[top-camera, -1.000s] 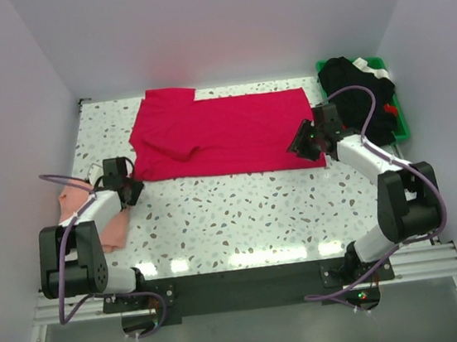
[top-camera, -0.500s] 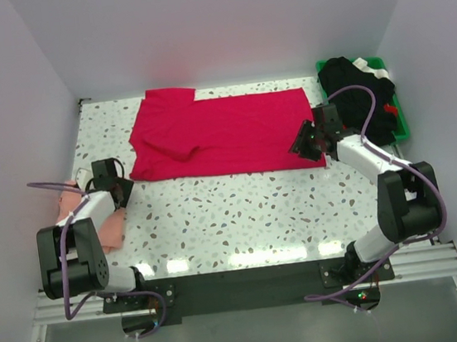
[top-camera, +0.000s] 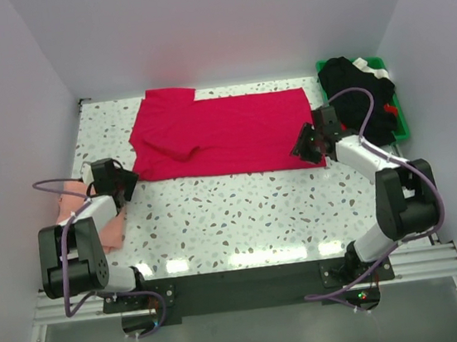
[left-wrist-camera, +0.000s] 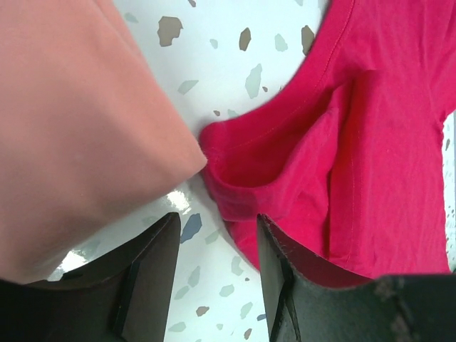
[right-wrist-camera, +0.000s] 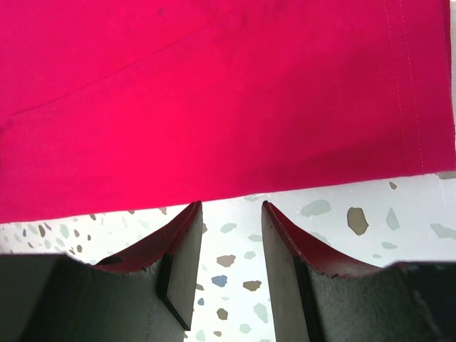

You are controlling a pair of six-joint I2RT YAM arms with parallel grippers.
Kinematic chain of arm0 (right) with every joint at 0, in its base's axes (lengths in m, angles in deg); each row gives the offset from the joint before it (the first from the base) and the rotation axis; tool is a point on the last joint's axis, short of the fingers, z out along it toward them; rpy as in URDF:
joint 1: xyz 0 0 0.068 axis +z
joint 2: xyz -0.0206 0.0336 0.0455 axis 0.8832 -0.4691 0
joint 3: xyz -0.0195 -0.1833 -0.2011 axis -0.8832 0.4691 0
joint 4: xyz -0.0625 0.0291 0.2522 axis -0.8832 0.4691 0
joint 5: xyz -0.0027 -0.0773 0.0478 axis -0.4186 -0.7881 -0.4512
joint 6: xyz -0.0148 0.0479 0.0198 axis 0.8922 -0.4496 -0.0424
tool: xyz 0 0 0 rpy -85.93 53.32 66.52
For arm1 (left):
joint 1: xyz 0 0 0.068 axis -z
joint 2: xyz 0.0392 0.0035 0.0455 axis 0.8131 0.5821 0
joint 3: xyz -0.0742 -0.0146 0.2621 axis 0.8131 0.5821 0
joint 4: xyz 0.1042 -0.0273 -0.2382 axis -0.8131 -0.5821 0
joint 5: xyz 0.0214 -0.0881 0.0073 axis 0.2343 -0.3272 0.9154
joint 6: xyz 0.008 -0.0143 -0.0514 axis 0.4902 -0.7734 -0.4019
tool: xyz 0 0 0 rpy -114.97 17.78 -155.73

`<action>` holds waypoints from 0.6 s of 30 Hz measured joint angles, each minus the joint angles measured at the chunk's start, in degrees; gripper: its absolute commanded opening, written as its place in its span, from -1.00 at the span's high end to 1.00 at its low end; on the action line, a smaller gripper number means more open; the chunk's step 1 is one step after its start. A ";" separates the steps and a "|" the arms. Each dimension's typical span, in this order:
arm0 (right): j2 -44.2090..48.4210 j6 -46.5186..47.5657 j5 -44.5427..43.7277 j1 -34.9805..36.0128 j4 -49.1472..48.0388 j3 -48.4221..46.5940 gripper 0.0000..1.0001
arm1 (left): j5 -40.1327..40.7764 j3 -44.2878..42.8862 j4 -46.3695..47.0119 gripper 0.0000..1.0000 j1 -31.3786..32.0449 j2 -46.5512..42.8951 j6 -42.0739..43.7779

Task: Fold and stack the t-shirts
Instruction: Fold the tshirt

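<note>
A crimson-red t-shirt point(top-camera: 224, 134) lies spread flat across the far half of the table, one sleeve folded over at its left. A salmon-pink t-shirt point(top-camera: 112, 227) lies bunched at the table's left edge, partly under my left arm. My left gripper point(top-camera: 130, 183) is open between the pink shirt point(left-wrist-camera: 78, 135) and the red shirt's lower left corner point(left-wrist-camera: 285, 178), nothing between its fingers point(left-wrist-camera: 153, 271). My right gripper point(top-camera: 302, 147) is open at the red shirt's near right hem point(right-wrist-camera: 228, 107), its fingertips point(right-wrist-camera: 187, 235) just short of the edge, over bare table.
A green plastic bin point(top-camera: 399, 121) holding dark clothes point(top-camera: 356, 88) stands at the back right corner, just beyond my right arm. White walls close in the table on three sides. A black mounting plate point(top-camera: 242, 211) runs along the near side.
My left gripper has opened wider and shifted slightly left and back toward the red shirt's corner. The right gripper has stayed almost still at the hem.
</note>
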State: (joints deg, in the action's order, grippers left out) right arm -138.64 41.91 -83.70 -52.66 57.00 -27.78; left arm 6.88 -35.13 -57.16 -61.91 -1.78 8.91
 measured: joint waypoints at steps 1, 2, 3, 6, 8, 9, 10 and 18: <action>0.00 0.00 -0.07 0.00 0.02 0.33 0.15 | -0.13 0.00 0.55 -0.04 0.02 0.15 0.00; 0.00 0.00 -0.11 0.00 0.02 0.72 0.15 | -0.20 0.00 1.07 -0.04 0.02 0.42 0.00; -0.13 0.00 -0.13 0.00 0.02 1.05 0.15 | -0.26 0.00 1.51 -0.04 0.02 0.74 0.00; -0.81 0.00 -0.66 0.00 -0.07 1.68 0.15 | -0.26 0.00 2.71 -0.02 0.02 2.32 -0.02; -0.98 0.02 -1.01 0.00 0.00 2.25 0.15 | -0.24 0.00 3.17 0.00 0.02 3.58 -0.09; -0.98 0.02 -1.11 -0.02 0.04 2.43 0.15 | -0.22 0.00 3.32 0.02 0.02 4.07 -0.13; -0.98 0.02 -1.16 -0.07 0.07 2.60 0.14 | -0.17 0.00 3.45 0.03 0.02 4.61 -0.20; -1.33 0.46 -1.33 -1.86 0.00 4.15 0.13 | 1.53 -2.19 4.00 0.45 0.02 6.54 -0.24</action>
State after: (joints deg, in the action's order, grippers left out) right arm -139.97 42.37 -85.04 -54.52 57.00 -23.63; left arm 8.41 -37.32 -53.16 -61.89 4.76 8.67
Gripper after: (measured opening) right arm 0.430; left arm 0.333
